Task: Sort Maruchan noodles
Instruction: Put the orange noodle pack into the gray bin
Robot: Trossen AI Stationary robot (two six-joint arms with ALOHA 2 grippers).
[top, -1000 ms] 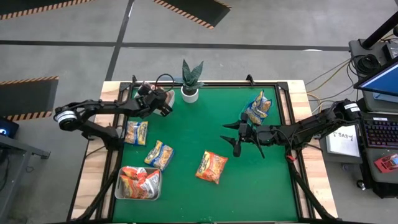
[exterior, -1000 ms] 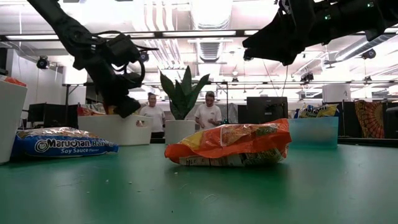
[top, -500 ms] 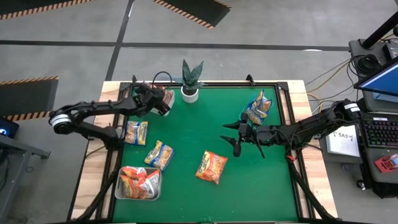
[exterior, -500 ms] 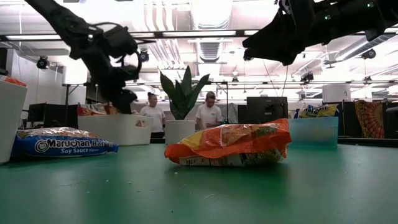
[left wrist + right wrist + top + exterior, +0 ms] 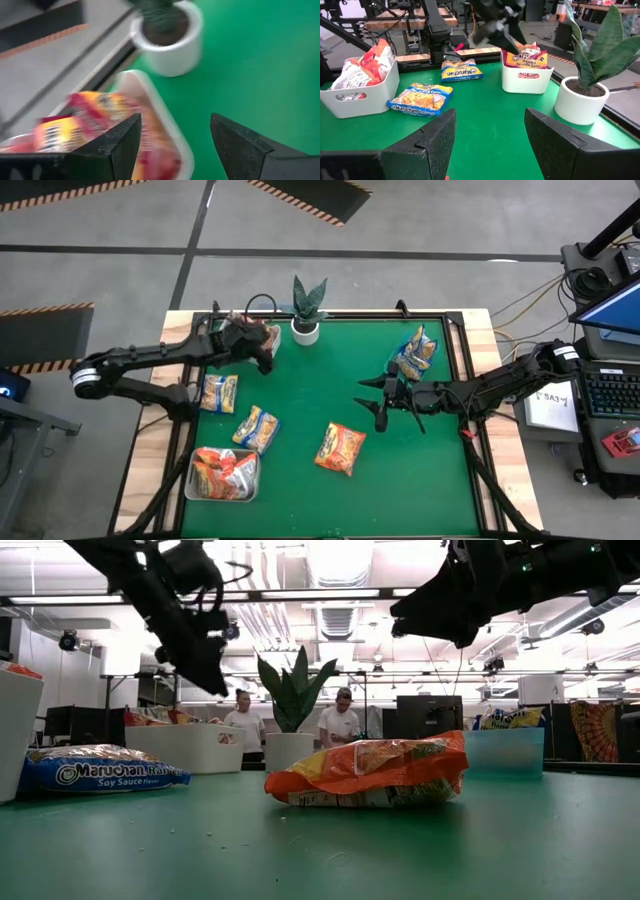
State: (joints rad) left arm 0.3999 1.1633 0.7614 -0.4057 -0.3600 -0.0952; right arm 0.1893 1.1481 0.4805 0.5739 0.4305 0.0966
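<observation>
Since a second ago, left end effector (image 5: 263, 352) pulled back and lifted from the red packets (image 5: 95, 127) in the back-left tray (image 5: 527, 77), now higher in the low view and hovering over that tray beside the plant (image 5: 306, 310); fingers spread wide and empty in the wrist view. Right end effector (image 5: 372, 400) unmoved, held above the table (image 5: 420, 470) right of centre, fingers wide apart, holding nothing. Orange packet (image 5: 341, 448) flat on the table in front of centre, near the right end effector but not touched. Two blue-and-yellow packets loose on the left side: one (image 5: 219, 392) near the left edge, another (image 5: 257, 428) just inward of it and nearer the front. More orange packets piled in the front-left tray (image 5: 224, 474). Blue-and-yellow packets (image 5: 415, 352) in the tray at back right. Two people (image 5: 338, 723) standing in the room beyond the plant.
</observation>
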